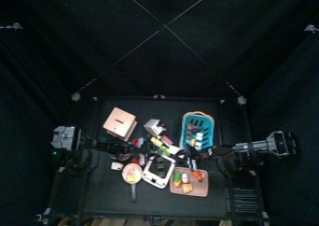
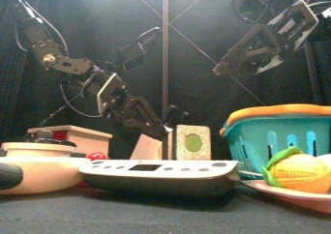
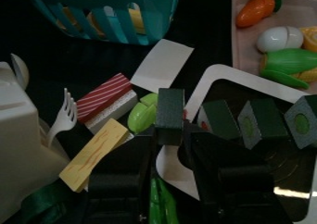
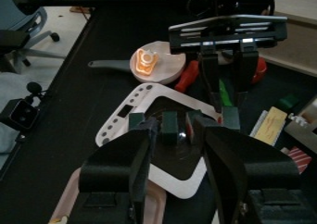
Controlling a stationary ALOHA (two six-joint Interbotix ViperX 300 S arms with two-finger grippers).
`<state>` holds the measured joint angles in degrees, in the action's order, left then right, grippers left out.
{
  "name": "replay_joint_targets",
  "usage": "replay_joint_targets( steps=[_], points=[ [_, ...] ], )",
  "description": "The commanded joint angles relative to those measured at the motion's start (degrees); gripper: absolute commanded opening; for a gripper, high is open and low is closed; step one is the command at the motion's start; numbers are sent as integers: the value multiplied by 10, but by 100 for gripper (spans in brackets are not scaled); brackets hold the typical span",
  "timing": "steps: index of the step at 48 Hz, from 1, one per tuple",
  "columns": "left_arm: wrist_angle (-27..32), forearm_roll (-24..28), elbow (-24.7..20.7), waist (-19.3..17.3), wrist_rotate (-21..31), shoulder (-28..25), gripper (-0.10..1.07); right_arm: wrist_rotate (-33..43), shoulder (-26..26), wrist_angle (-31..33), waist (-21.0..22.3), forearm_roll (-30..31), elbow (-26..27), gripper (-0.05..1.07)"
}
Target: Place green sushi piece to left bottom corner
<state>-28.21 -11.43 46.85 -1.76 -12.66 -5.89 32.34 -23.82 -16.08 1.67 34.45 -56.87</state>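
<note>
My left claw [image 3: 158, 126] pinches the green sushi piece [image 3: 144, 113]. At one o'clock, the teal basket [image 1: 200, 129] holds food; the pink tray [image 1: 191, 182] holds vegetables.

Left gripper [image 3: 170, 126] is covering part of the green sushi piece [image 3: 144, 114] in left wrist view; teal basket [image 3: 106, 13] is running off frame edge; top view is showing table items too small to ID.

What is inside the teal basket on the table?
In the left wrist view, the teal basket holds pieces that show yellow, orange and white through its slats. Its wall covers most of them, so I cannot tell what they are or how many.
</note>
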Motion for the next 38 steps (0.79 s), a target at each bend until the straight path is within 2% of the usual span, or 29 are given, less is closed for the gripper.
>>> replay_joint_targets(
  steps=[1,12,21,26,31,38],
  points=[
    [-3,0,-3,2,0,24,63,2,-8,-3,2,-2,4,76],
    [40,-22,36,21,4,113,63,1,-8,-3,3,-2,4,76],
    [78,-66,83,79,3,174,63,2,-8,-3,4,-3,4,76],
    [109,-95,104,130,7,211,63,2,-7,-3,4,-3,4,76],
    [174,-146,120,183,15,256,63,2,-7,-2,4,-3,4,76],
    [317,-248,134,217,31,314,63,3,-6,-3,4,-5,4,76]
  ],
)
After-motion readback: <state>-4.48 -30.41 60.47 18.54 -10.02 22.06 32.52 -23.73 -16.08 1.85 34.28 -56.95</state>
